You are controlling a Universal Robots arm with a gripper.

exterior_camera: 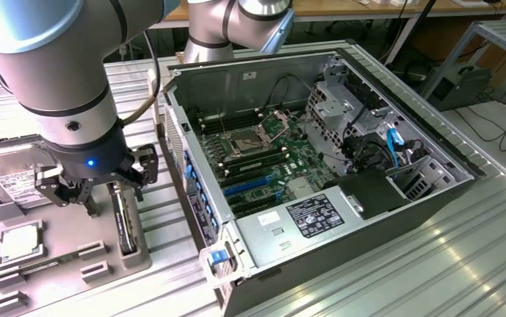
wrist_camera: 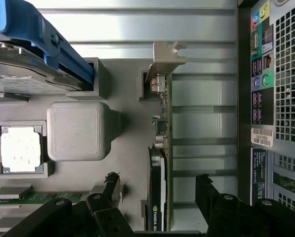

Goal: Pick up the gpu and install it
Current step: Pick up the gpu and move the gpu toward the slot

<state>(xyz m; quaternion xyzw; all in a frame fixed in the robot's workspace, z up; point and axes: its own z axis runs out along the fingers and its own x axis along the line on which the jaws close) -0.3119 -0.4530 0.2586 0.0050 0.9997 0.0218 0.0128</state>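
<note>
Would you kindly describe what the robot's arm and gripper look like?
The arm is made of thick silver-grey cylindrical segments with black bands at the joints. A small blue light glows on the black wrist section, and a cable runs alongside it. The gripper is black, with angular linked fingers.

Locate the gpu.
On the exterior view's left, the gpu stands on edge in the gray tray, between the computer case and the square chip, just below the gripper.
</note>
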